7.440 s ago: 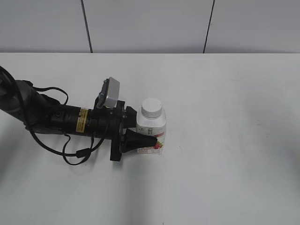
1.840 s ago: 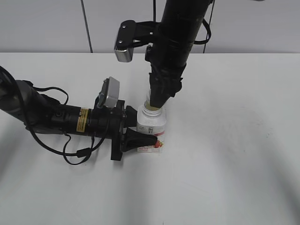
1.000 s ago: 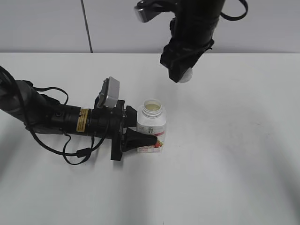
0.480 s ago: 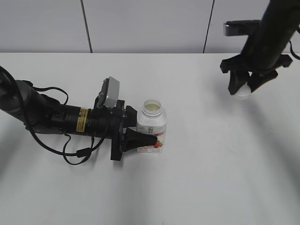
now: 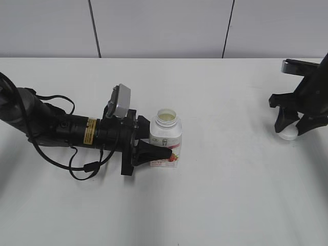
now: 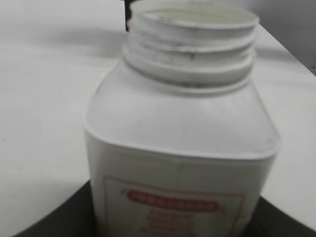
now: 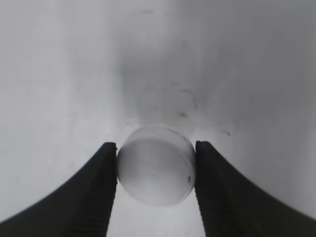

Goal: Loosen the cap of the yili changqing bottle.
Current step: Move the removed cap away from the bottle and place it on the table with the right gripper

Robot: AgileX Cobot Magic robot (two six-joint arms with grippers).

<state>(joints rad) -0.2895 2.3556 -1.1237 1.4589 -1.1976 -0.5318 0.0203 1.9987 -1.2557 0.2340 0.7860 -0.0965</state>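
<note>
The cap (image 7: 155,171), a small round white plastic disc with a smooth flat face and a faintly ribbed rim, is off the bottle and pinched between the two black fingers (image 7: 98,190) of the right gripper (image 5: 290,131), one finger pressed to each side of its rim; the finger pads show fine horizontal ridging. In the exterior view the cap (image 5: 288,135) sits at the gripper's tips, low over the white table (image 5: 225,195) at its right edge; whether it touches the surface cannot be told. The bottle (image 5: 165,139) stands upright well to the left of that gripper, uncapped, its round mouth showing pale contents. It is a squat white plastic body with a rounded-square section, sloping shoulders and a short neck (image 6: 190,47) carrying raised screw threads. A label (image 6: 173,205) with a thin red border and a red banner covers the lower front; its print is blurred. The left gripper (image 5: 151,143) lies horizontally on the table and is closed on the bottle's lower body, a black tapered finger (image 5: 154,154) crossing the label on the near side and the other behind the far side. The table is matt, plain and lightly scuffed.
</note>
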